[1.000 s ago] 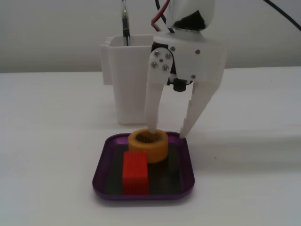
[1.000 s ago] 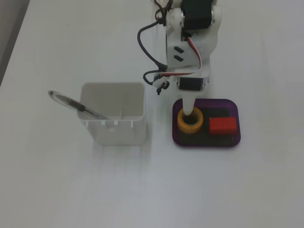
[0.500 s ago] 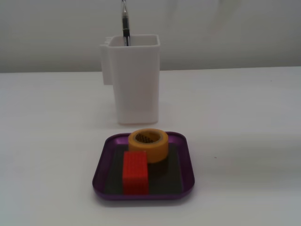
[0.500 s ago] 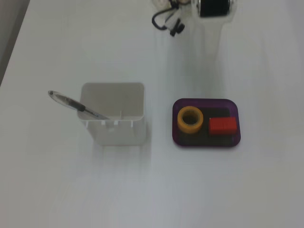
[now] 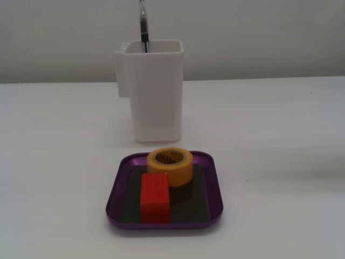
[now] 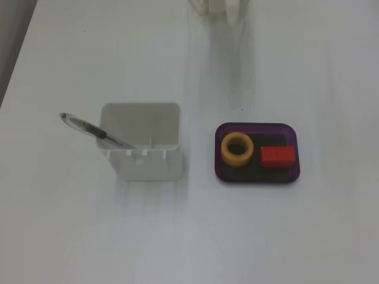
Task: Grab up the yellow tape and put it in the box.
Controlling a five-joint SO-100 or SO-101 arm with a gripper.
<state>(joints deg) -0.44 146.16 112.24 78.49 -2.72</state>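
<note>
The yellow tape lies flat inside the purple box, at its far end, with its hollow core facing up. In the other fixed view the yellow tape sits in the left half of the box. A red rectangular block lies in the box beside the tape, touching or nearly touching it. The gripper shows only in the view from above. Only its white fingers show at the top edge.
A tall white plastic container stands just behind the box and holds a pen. From above, the container is left of the box, with the pen leaning out to the left. The table is white.
</note>
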